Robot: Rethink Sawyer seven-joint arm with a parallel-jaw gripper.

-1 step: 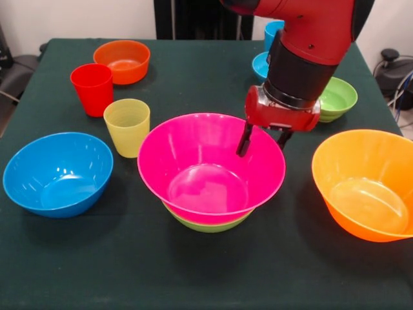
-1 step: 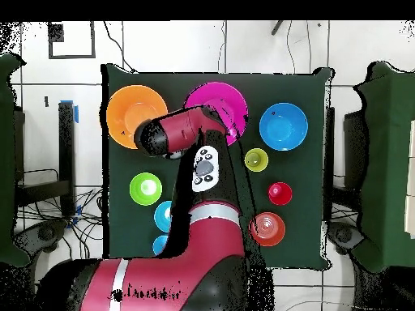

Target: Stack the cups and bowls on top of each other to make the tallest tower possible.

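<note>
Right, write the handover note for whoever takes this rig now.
Claw: open, holding nothing, over the far rim of the pink bowl.
Done: pink bowl sits nested in a green bowl, mid-table.
Loose in the front view: blue bowl left, orange bowl right, yellow cup and red cup left of the stack, small orange bowl behind them, small green bowl far right; a small blue bowl and blue cup lie mostly hidden behind the arm.
Left: stack all of these.

Bright even light; soft glare on the pink bowl [image 1: 206, 184].
</note>
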